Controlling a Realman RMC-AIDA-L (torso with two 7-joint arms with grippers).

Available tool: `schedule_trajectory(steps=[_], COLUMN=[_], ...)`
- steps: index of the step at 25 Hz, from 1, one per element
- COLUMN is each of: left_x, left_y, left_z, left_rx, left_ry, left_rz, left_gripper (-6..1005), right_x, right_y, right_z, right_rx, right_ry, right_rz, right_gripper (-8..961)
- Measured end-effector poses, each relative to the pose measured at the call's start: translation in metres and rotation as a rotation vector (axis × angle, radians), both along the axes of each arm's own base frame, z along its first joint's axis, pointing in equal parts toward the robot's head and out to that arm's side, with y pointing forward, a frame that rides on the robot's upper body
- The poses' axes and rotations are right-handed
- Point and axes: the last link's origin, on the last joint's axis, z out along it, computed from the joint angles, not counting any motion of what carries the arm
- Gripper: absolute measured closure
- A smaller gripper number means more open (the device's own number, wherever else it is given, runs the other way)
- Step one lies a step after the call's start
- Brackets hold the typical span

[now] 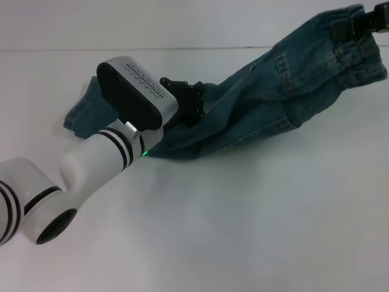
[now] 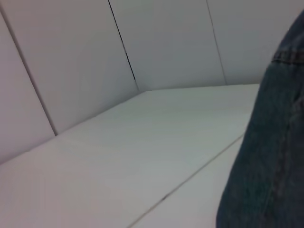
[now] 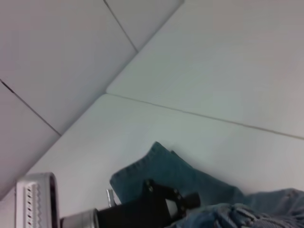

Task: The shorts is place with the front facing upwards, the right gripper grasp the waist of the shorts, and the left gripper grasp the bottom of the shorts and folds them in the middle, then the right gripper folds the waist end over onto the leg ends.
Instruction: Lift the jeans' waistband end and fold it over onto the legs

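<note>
Both arms hold the shorts (image 1: 285, 103) off the white table (image 1: 255, 231) at once. The right gripper (image 1: 364, 23), at the far right of the head view, is clamped on the waist (image 1: 355, 42) and carries it high, so the denim hangs in a long diagonal sag down toward the left. The left gripper (image 1: 185, 100) sits low near the middle of the table, closed on the fabric partway along the garment, though its own arm hides the exact bite. One leg end (image 1: 82, 112) lies flat on the table beyond the left wrist cap, not lifted. Holding the waist and the middle part apart like this looks meant to keep the cloth taut, so one half can be laid over the other along the middle line. The shorts are blue-green washed denim with paler worn patches; the waist is puckered and bunched where it is pinched, and a stitched pocket seam (image 1: 281, 61) shows on the raised part. In the right wrist view the left gripper (image 3: 166, 204) appears dark against the leg end (image 3: 156, 171) – fabric crumpled just beside it.
</note>
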Motion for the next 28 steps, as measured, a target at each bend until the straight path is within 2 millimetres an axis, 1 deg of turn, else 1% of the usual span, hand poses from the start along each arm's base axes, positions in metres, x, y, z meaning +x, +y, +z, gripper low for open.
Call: schedule_trajectory(steps=[6,12,20,28], left_x=[0.003,0.014,0.031,0.041], left_y=[-0.012,-0.021,-0.033,-0.04], left_z=[-0.012,-0.023,-0.036,-0.043], left_rx=[-0.054,-0.123,-0.178,-0.208], left_ry=[-0.022,-0.057,-0.093,-0.112], left_rz=[0.012,-0.003,-0.043,-0.056], left_gripper=[999,999,998,999], right_x=[-0.009,-0.02,-0.026,-0.028], right_y=[0.004,0.007,0.007,0.007], right_z=[-0.001,0.002,0.002,0.001], right_rx=[0.005,0.022,0.018,0.008], right_ry=[0.006,-0.005,-0.009,-0.011], right_rz=[0.022,0.054,0.067,0.077], right_gripper=[852,852,851,852])
